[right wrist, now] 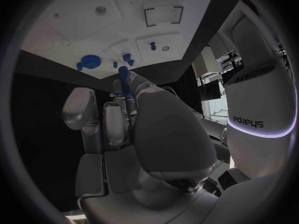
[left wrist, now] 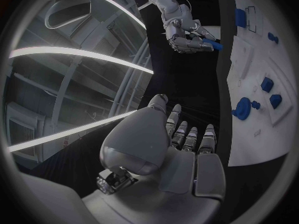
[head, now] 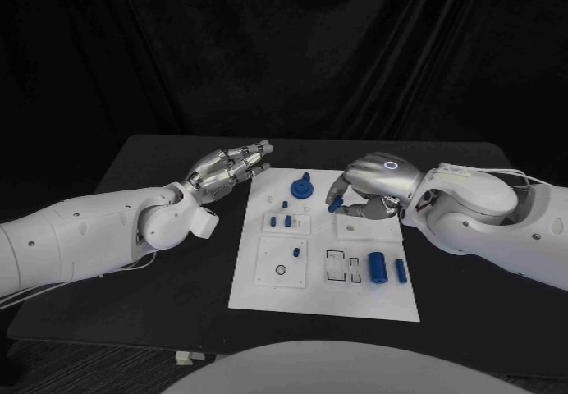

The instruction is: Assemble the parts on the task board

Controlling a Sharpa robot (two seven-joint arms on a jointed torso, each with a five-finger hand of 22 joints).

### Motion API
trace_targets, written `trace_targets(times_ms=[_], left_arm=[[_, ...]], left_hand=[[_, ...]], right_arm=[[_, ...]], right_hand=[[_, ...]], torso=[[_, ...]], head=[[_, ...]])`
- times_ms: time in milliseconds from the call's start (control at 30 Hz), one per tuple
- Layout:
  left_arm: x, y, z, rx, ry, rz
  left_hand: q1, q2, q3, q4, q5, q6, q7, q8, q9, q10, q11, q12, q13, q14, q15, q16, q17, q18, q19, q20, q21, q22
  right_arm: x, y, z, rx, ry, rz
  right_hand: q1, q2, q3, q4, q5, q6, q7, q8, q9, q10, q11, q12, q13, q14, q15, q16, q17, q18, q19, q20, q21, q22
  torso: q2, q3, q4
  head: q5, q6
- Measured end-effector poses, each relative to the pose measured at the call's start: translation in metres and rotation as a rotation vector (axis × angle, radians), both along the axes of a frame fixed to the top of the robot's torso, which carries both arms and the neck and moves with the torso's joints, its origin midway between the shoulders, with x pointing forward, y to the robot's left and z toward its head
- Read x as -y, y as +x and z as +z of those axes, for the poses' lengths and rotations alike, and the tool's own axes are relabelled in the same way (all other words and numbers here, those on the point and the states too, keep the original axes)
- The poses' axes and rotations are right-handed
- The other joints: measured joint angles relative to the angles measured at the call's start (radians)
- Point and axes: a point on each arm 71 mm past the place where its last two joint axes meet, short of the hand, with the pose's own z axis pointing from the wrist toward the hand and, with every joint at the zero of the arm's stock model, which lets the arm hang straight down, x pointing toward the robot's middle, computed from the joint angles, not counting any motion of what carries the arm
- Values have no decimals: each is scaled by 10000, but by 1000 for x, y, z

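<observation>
The white task board (head: 319,300) lies in the middle of the black table. My right hand (head: 373,190) hovers over the board's far right part and pinches a small blue peg (head: 336,199) in its fingertips; the right wrist view shows that peg (right wrist: 124,77) sticking out past the hand (right wrist: 140,124). A round blue part (head: 303,190) stands at the board's far end, with small blue pegs (head: 281,221) just nearer. My left hand (head: 231,169) floats by the board's far left corner, fingers spread and holding nothing.
A large blue cylinder (head: 377,267) and a thinner one (head: 401,270) lie on the board's near right side beside empty outlined slots (head: 343,264). A small ring (head: 281,270) sits on the near left block. Bare black table (head: 177,279) surrounds the board.
</observation>
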Motion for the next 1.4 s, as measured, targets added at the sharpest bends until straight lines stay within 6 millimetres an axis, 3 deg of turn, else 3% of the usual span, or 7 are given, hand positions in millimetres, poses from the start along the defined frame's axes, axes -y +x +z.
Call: trace_targets(times_ms=[167,300,467,633,1033,1400], left_arm=[[2,0,-1,-28,-29,-61],[2,0,-1,-43,-55,-109],[2,-1,-1,-61,-77,-136],[1,-2,-1,-64,-79,-126],[1,-2,-1,-74,-103,-168],[3,-1,-2,-112,-101,-234]], left_hand=[[0,0,0,0,0,56,-14,41,-1,0,0,0,0,0,0,0,9,0,0,0,0,36],[0,0,0,0,0,72,0,42,-1,0,0,0,0,0,0,0,9,0,0,0,0,37],[0,0,0,0,41,71,0,42,8,0,0,-1,-1,0,0,0,9,0,0,-1,0,49],[0,0,0,0,41,71,0,42,8,0,0,-1,-1,0,0,0,9,-1,0,-1,0,49],[0,0,0,0,41,71,0,41,7,0,0,-3,-1,0,-1,0,8,0,0,-1,0,48],[0,0,1,-2,41,71,0,41,5,-40,32,-10,-1,-3,12,0,8,-1,36,36,0,47]], right_arm=[[-34,-11,-7,-311,-45,901],[-67,-20,-26,-689,-330,1671],[-92,-29,-45,-920,-647,2309],[-101,-31,-58,-1030,-932,2537],[-102,-31,-66,-1059,-1294,2679],[-104,-34,-75,-1174,-1535,2769]], right_hand=[[0,0,-1,0,137,-1,0,-1,14,74,3,-102,1,0,0,0,5,1,0,0,39,0],[0,-1,40,-43,205,-2,1,-9,44,78,-1,-139,3,0,0,0,5,2,0,0,38,0],[-2,-2,114,-81,275,-39,37,-69,48,78,-3,-217,8,0,0,0,5,3,0,0,38,-1],[38,-43,128,-68,326,-46,44,-116,49,109,30,-272,9,0,0,0,5,4,0,0,38,7],[37,-44,155,-95,326,-77,73,-124,36,148,68,-312,22,0,0,-1,37,5,-1,1,38,7],[-4,-85,182,-122,321,-78,73,-204,36,183,102,-335,34,-1,1,-1,29,5,-36,-34,38,5]], torso=[[-2,0,0],[-6,0,0],[0,5,2],[1,6,6],[16,6,17],[-6,0,-5]], head=[[-6,0],[36,0],[114,0],[139,0],[-18,0],[-75,0]])
